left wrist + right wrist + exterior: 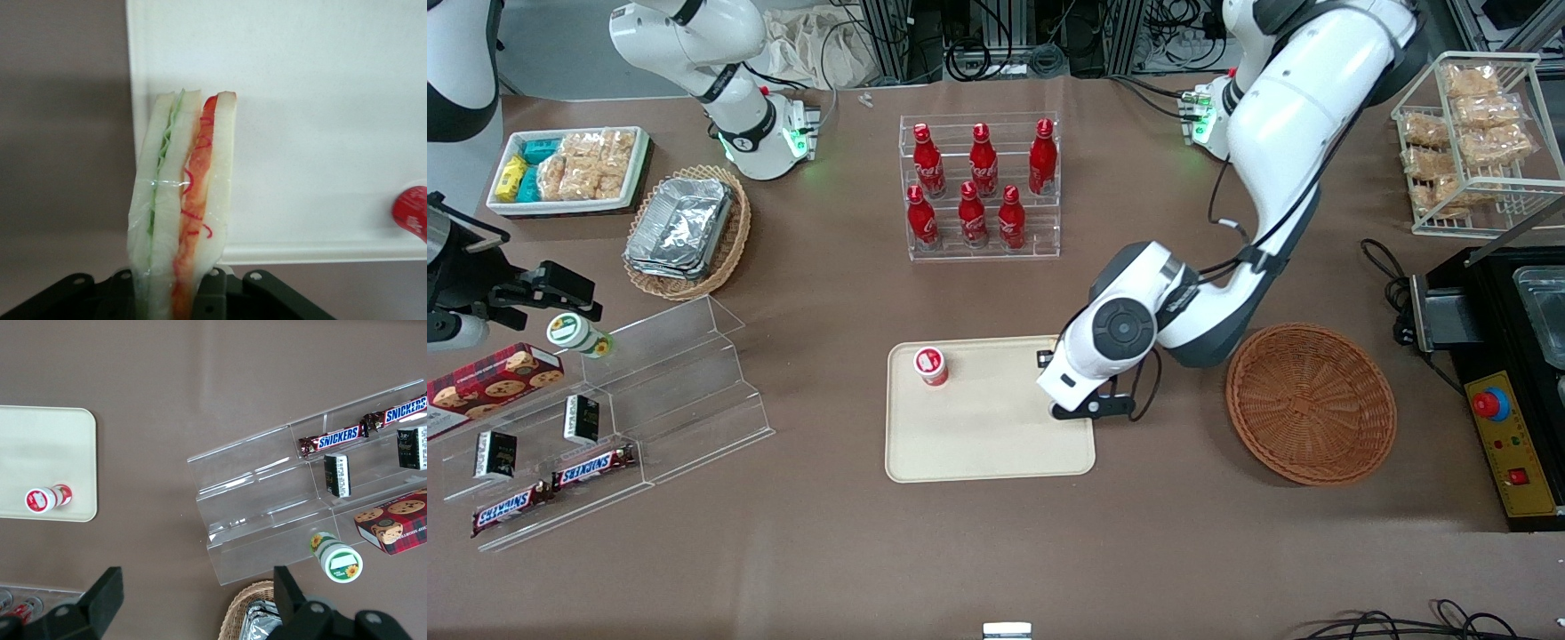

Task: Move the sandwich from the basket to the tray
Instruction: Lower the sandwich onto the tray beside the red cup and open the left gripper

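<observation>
Closest to the wrist camera, the sandwich (183, 207) stands on end, clamped between the fingers (212, 293) of the gripper (175, 297), whose dark body is cut off at the frame edge. Its cut edge faces the lens: pale bread slices with a green layer and a red-orange layer, a clear wrap creased across them. The wedge hangs over the edge of the tray (300, 100), partly over the brown desk (60, 133).

From the front, the sandwich itself cannot be seen; the white wrist housing hides it, and only the gripper (1089, 407) shows as a dark bracket at the tray's (978, 444) edge toward the working arm's end. The basket (1310, 402) lies on the desk (996, 551) just beside that arm, apart from the tray, holding nothing visible.

On the tray stands a small red-and-white cup (930, 365), near the corner farther from the front camera; in the wrist view only a red sliver of it shows.

Farther from the front camera than the tray, a clear rack holds red bottles (978, 187). Toward the parked arm's end lie a clear stepped stand with Snickers bars (551, 484), a tan wicker basket of foil trays (685, 231) and a white bin of snack packets (569, 169). A wire rack of bagged snacks (1467, 133) stands toward the working arm's end, partly cut off. Cables and frames crowd the room's back edge.
</observation>
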